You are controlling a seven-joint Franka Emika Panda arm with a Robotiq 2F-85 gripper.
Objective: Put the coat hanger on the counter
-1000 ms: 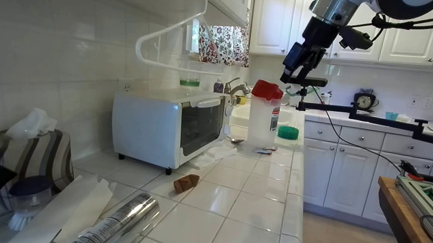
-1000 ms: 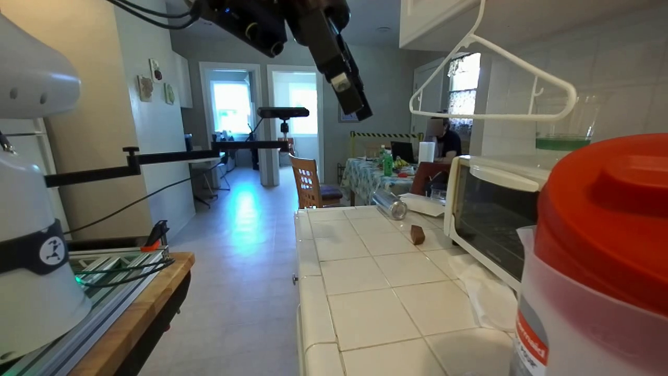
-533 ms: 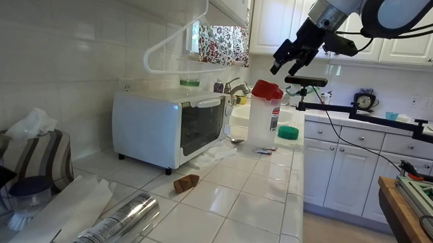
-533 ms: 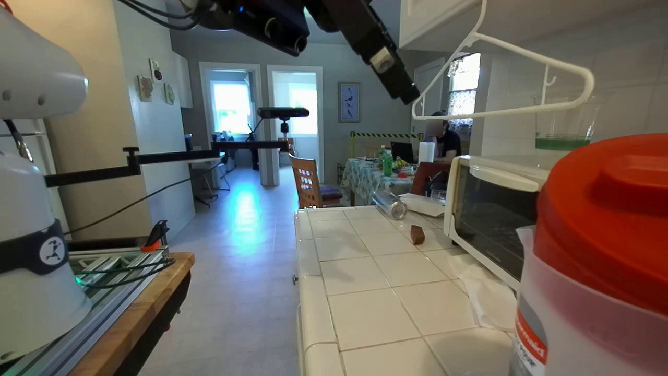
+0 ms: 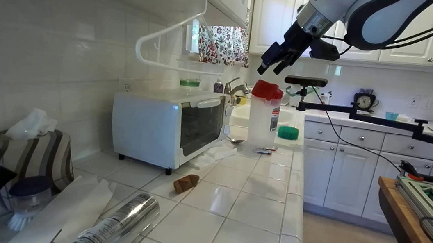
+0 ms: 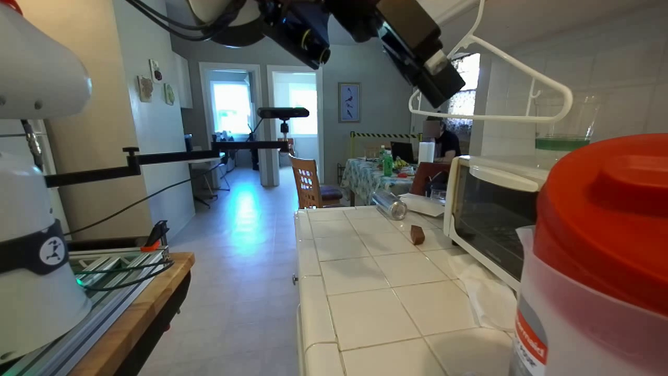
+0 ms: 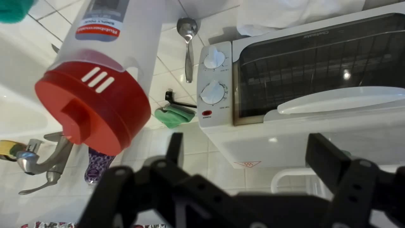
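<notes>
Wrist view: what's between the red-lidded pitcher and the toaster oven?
A metal spoon, a green cloth-like item and a slim black piece, all in the wrist view.

It's a kitchen, folks, a home's by the look of it: tiled counter (image 5: 255, 209) up front, oven (image 5: 168, 128) sitting on top, a tap (image 7: 58, 158) at the sink (image 7: 20, 91), white cupboards (image 5: 352, 179), a flowery curtain (image 5: 226, 42), and look, in an exterior view, past the counter, a cloth-covered table (image 6: 365, 177), a wooden chair (image 6: 309, 196) nearby, a framed picture (image 6: 349, 102) hung up
</notes>
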